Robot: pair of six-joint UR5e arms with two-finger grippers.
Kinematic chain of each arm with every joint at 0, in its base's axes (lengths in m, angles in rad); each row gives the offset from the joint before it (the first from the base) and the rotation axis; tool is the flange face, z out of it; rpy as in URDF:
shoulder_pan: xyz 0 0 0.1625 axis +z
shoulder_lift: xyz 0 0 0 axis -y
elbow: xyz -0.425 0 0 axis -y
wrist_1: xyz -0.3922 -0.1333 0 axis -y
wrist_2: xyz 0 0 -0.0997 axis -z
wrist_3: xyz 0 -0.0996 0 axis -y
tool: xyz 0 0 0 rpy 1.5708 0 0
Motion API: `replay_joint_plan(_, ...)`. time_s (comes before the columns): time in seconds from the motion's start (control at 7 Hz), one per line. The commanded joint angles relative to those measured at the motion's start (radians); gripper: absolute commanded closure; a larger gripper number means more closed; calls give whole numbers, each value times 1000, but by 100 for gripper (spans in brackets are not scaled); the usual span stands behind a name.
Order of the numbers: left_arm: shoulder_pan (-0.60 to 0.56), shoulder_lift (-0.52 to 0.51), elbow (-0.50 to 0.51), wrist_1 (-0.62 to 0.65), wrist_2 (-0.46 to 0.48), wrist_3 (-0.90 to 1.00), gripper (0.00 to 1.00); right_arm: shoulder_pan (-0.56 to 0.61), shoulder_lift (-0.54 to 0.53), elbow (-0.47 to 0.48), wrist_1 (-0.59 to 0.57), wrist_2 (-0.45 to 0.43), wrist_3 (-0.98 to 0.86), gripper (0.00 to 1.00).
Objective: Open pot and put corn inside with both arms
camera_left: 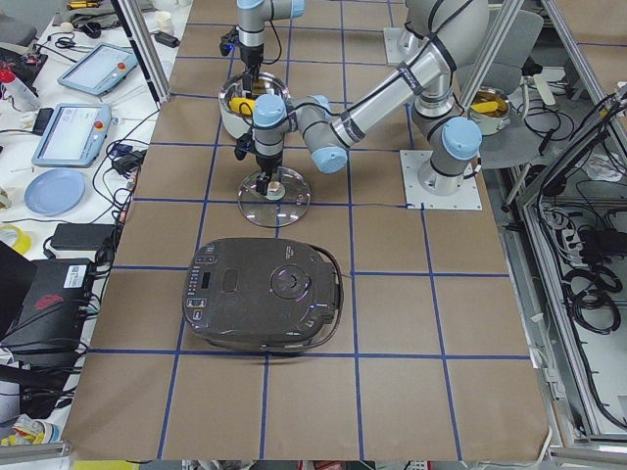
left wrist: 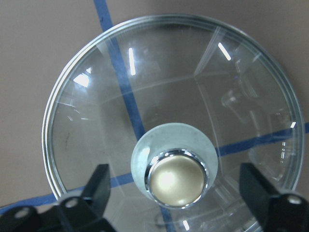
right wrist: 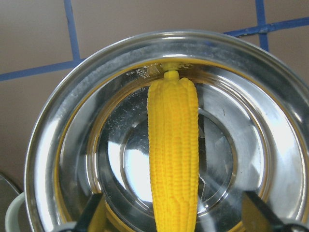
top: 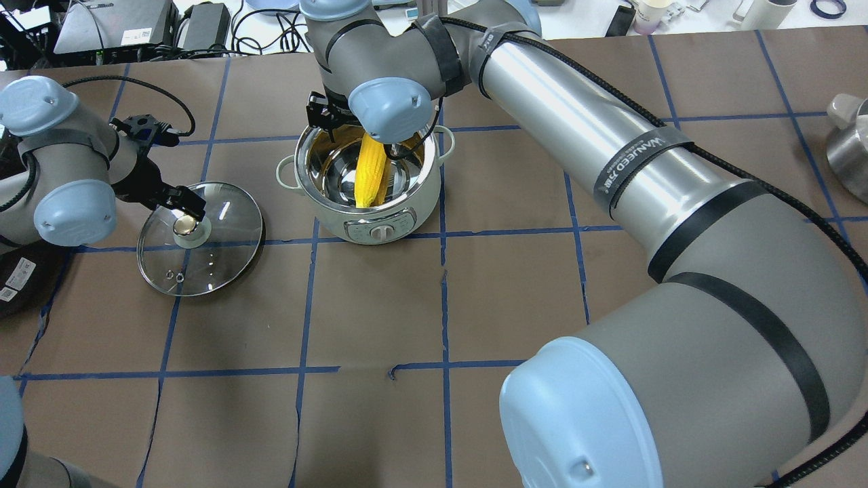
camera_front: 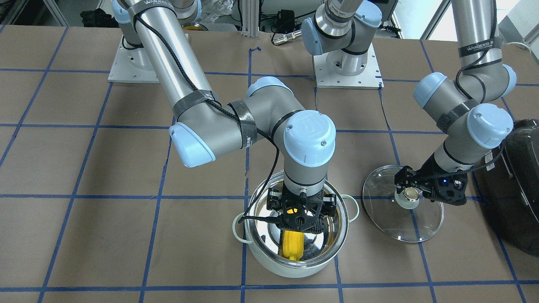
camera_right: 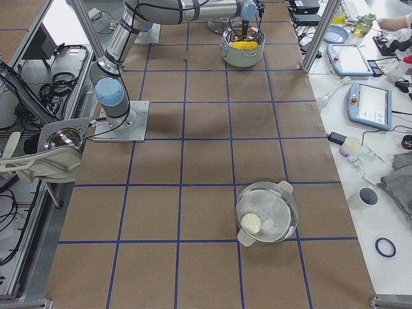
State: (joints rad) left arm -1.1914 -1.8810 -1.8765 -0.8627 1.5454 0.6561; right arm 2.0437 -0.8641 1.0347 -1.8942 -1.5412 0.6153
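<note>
The pale mint-green pot (camera_front: 294,269) stands open on the table, also in the overhead view (top: 380,227). The yellow corn (camera_front: 292,246) lies inside it, leaning on the steel wall (right wrist: 173,154). My right gripper (camera_front: 299,216) hangs over the pot, open, its fingers (right wrist: 94,210) apart from the corn on both sides. The glass lid (camera_front: 387,210) rests flat on the table beside the pot. My left gripper (camera_front: 414,189) is open above the lid's knob (left wrist: 176,179), with its fingers (left wrist: 99,186) clear of it.
A large black appliance (camera_front: 518,189) sits close behind my left wrist, at the table's left end (camera_left: 260,294). A second steel pot without a lid (camera_right: 267,212) stands far off on my right side. Blue tape lines grid the brown table.
</note>
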Motion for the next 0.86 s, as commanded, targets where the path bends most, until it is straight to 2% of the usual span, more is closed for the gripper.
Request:
replay_joint_plan(0.0,-67,83,81,-146,-11,-68,0,-48,-96,-1,122,1,-82,0)
replay_joint_plan(0.14,-147,141,141,-245,-11,-195,0,-97,-143,4,204,7,-138,0)
replay_joint_plan(0.43,-322,235,232,-407,-2,-475,0,-228,-273,17,419,4,-369,0)
replay_joint_plan(0.57,-365,268,262,-506,7,-518,0,-313,-342,42,490,4,-434,0)
replay_joint_plan(0.71,-378,292,317,-621,18,-526,0,-377,-424,100,503,6,-547,0)
